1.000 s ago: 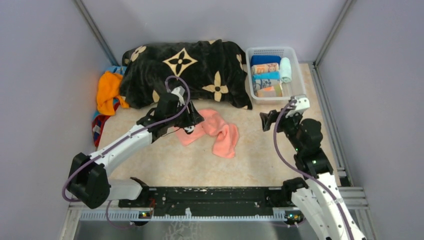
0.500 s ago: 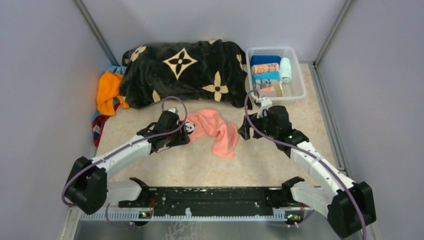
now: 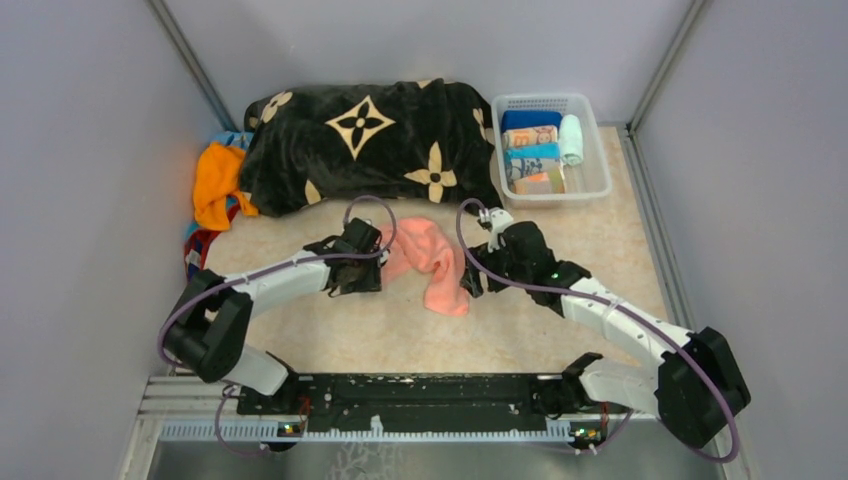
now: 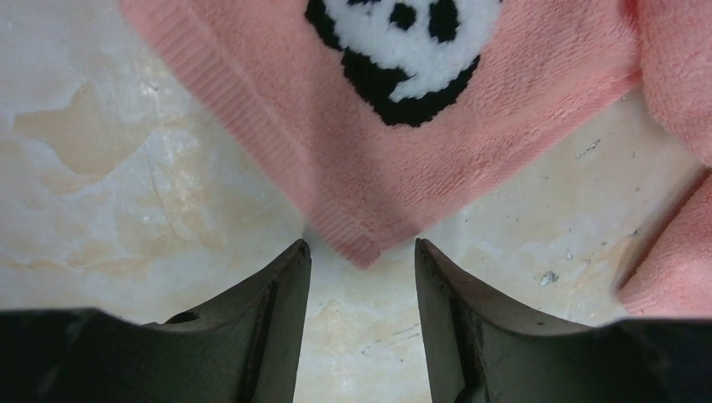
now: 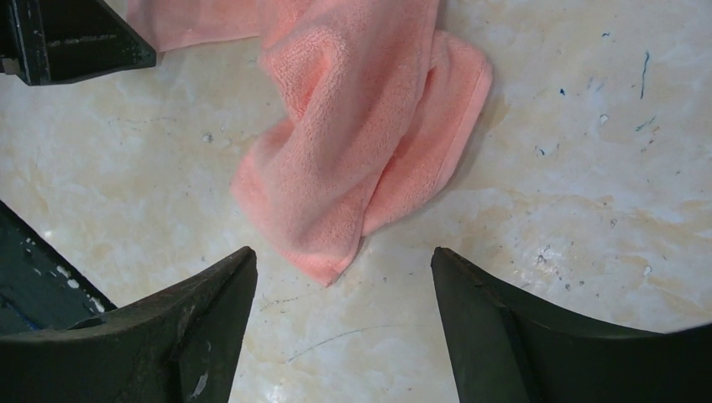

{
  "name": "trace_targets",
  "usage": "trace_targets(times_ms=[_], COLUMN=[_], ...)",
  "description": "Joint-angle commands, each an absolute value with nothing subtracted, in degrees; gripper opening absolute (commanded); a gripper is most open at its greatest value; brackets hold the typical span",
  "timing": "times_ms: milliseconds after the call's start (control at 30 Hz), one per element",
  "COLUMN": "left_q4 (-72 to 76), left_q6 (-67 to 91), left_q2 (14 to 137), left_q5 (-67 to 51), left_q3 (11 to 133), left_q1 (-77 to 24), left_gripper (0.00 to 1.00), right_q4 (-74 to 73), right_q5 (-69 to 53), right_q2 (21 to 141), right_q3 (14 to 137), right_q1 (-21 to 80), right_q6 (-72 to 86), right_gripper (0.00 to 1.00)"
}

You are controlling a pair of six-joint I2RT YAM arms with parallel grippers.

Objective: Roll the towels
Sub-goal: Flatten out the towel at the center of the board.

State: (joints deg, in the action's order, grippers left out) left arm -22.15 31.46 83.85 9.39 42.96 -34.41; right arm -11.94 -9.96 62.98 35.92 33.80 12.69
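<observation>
Left gripper (image 4: 361, 252) and right gripper (image 5: 344, 269) stand spread, each with a pink towel (image 4: 520, 101) corner at twelve o'clock. Closing short would likely pinch nothing.

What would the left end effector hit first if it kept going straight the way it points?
The left end effector would first meet the pink towel: its corner lies just ahead, in line with the gap between the open fingers. How close is unclear.
</observation>
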Motion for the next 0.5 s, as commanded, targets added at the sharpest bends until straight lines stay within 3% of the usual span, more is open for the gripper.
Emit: trace_targets(times_ms=[0,167,367,467], left_q4=[-25.37,-25.95,-26.57,-28.31], left_q6=[30.79,31.37,31.70,31.77], left_q2=[89.20,92.68,90.85,87.59], left_q5=[13.60,14.60,17.92,20.47], left_q3=[46.56,46.76,45.79,45.74], left_q1=[-37.38,-38.85,-38.85,-38.72], left_gripper=[0.54,0.45,0.08,0.00], right_q4=[-10.07,-10.00,-8.93,-8.71], right_q5=[-6.97,-6.27,-5.87,-5.18], right_q2=[63.60,65.54,69.30,71.94], right_q3=[36.12,36.30,36.74,37.74], right_q1=[36.56,39.40,43.77,45.79], right_q6=[12.52,11.79,11.26,10.93], right_gripper=[0.76,0.76,0.74,0.72])
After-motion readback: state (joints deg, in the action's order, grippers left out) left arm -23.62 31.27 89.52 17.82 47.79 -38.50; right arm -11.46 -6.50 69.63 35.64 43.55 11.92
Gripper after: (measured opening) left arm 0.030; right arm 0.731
